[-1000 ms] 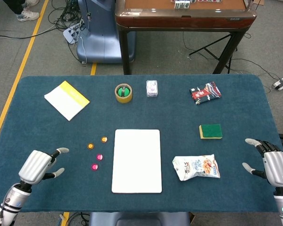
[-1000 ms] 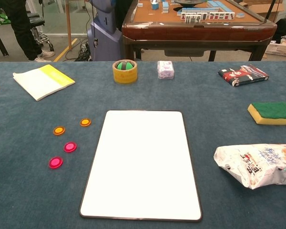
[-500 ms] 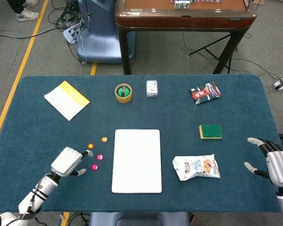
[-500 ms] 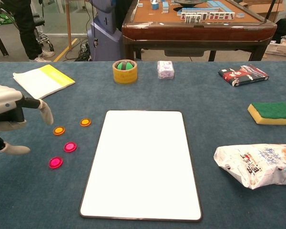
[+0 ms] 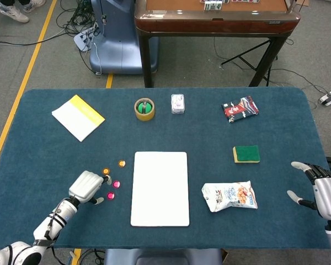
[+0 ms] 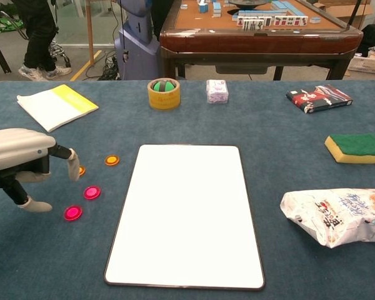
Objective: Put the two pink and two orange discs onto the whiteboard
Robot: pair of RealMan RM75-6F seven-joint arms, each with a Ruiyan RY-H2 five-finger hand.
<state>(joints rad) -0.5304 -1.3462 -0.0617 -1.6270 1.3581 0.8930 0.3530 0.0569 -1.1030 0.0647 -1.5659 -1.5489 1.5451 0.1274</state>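
The left hand [image 5: 87, 186] is low over the blue table [image 5: 38, 154] at the left, just beside the four small discs, and its fingers [image 6: 73, 167] are apart and hold nothing. One finger points down in front of the orange disc [image 5: 106, 171] nearest to it, so in the chest view that disc is partly hidden. The other orange disc [image 6: 112, 160] lies a little closer to the whiteboard [image 5: 160, 189]. One pink disc [image 6: 92, 192] lies just below the two orange ones, and the second pink disc [image 6: 73, 213] lies below that, near the thumb. All four discs are on the blue cloth, left of the whiteboard, and none is on it. Farther back on the left is a yellow and white booklet [image 5: 78, 117]. Behind the whiteboard stand a roll of yellow tape [image 5: 144, 109] and a small clear box [image 5: 177, 103]. To the right of the whiteboard lies a snack bag [image 5: 229, 196], with a green sponge [image 5: 246, 154] behind it and a red and black packet [image 5: 240, 108] farther back. The right hand [image 5: 324, 193] is at the right edge of the table, fingers spread, holding nothing.
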